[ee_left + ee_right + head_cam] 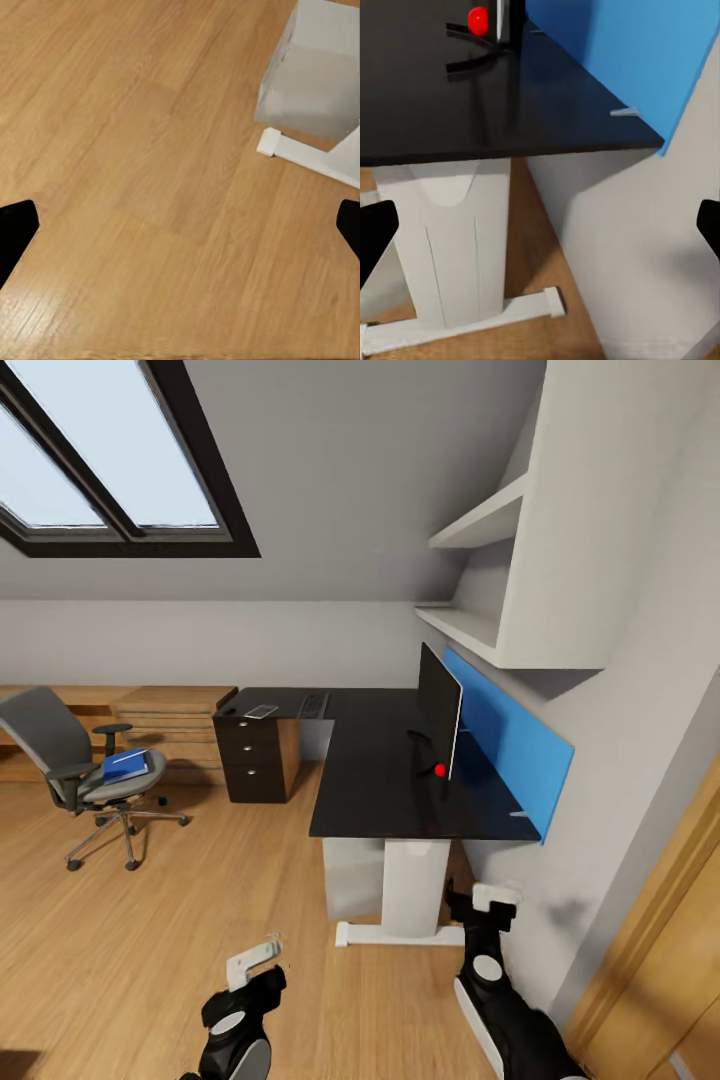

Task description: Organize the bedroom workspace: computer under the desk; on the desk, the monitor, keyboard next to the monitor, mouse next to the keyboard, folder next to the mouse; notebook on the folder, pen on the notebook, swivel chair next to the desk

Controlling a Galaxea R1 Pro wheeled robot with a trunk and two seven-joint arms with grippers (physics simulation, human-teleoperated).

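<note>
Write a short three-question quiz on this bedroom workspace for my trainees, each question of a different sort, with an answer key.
1. True or false: the folder already lies on the desk.
2. Multiple choice: where does the monitor stand? A) on the floor B) on the desk, near the blue wall panel C) on the swivel chair
3. Fill in: the keyboard lies on the desk wing above the black ______ unit.

Key
1. False: the folder lies on the swivel chair's seat.
2. B.
3. Drawer.

The left gripper is low over the wooden floor and the right gripper is held up beside the black desk, both open and empty.
</note>
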